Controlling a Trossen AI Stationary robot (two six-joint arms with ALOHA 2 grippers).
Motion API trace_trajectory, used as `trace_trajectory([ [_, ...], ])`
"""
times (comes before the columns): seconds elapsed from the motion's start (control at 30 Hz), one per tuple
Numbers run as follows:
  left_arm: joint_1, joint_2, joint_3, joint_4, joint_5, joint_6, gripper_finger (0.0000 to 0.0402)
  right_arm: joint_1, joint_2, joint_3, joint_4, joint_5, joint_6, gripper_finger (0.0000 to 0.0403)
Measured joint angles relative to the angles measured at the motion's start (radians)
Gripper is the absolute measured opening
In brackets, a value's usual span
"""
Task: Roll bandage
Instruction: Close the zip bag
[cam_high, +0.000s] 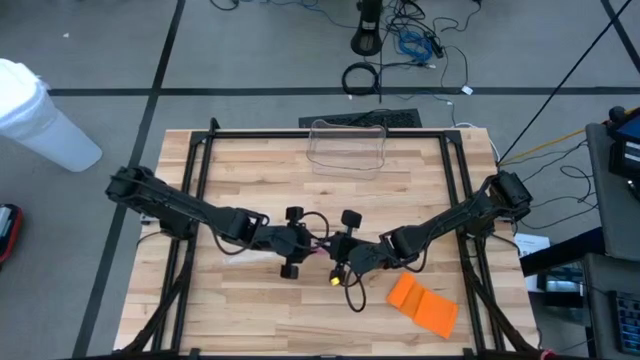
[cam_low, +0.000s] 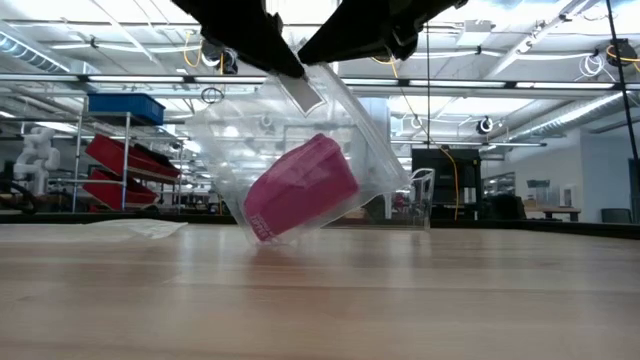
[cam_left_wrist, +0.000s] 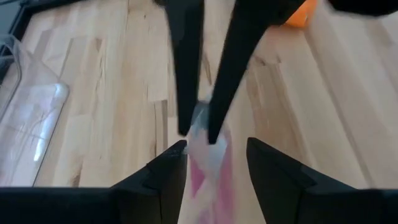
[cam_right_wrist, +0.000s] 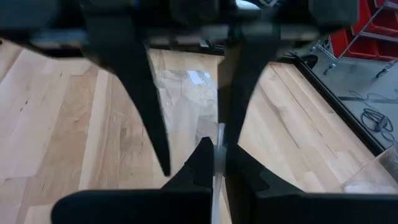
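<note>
A clear plastic bag (cam_low: 300, 130) with a pink bandage roll (cam_low: 300, 190) inside it hangs tilted over the middle of the table, its lower corner (cam_low: 258, 238) down at the tabletop. My right gripper (cam_right_wrist: 217, 155) is shut on the bag's top. My left gripper (cam_left_wrist: 214, 149) is open and comes from the table's left. Its fingers stand on either side of the bag's upper part (cam_left_wrist: 208, 168). In the high view both grippers (cam_high: 305, 240) (cam_high: 345, 255) meet at the table's centre and hide the bag. My right gripper pinches the bag's thin clear top edge (cam_right_wrist: 219, 135) between its two fingers, slanting down from the table's right. The bag hangs below the fingers, tilted, with the roll low inside it. Whether my left gripper's fingers (cam_left_wrist: 171, 168) touch the bag, I cannot tell.
An orange object (cam_high: 422, 305) lies near the front right. A clear plastic container (cam_high: 348, 150) stands at the table's far edge. A flat piece of clear plastic (cam_low: 130, 228) lies on the table to the left. A black frame (cam_high: 200, 150) runs along the table's sides.
</note>
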Motion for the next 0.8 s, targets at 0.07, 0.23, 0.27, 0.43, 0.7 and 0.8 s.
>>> trace_trajectory([
  [0.07, 0.008, 0.010, 0.000, -0.001, 0.000, 0.000, 0.0173, 0.006, 0.000, 0.000, 0.004, 0.003, -0.013, 0.0006],
  [0.23, 0.015, 0.013, 0.000, 0.008, -0.002, 0.012, 0.0173, 0.016, 0.000, 0.000, 0.009, 0.003, -0.034, 0.0006],
  [0.27, 0.015, 0.013, 0.000, 0.023, -0.002, 0.027, 0.0170, 0.015, 0.000, 0.000, 0.009, 0.004, -0.034, 0.0006],
  [0.43, 0.000, 0.013, 0.000, 0.066, 0.000, 0.057, 0.0119, 0.014, 0.000, 0.000, 0.002, 0.005, -0.032, 0.0006],
  [0.7, -0.019, 0.013, -0.001, 0.053, 0.007, 0.109, 0.0009, 0.015, 0.000, 0.000, -0.007, 0.000, -0.021, 0.0006],
  [0.8, -0.020, 0.013, -0.001, 0.053, 0.006, 0.110, 0.0005, 0.015, 0.000, 0.000, -0.013, -0.001, -0.020, 0.0006],
])
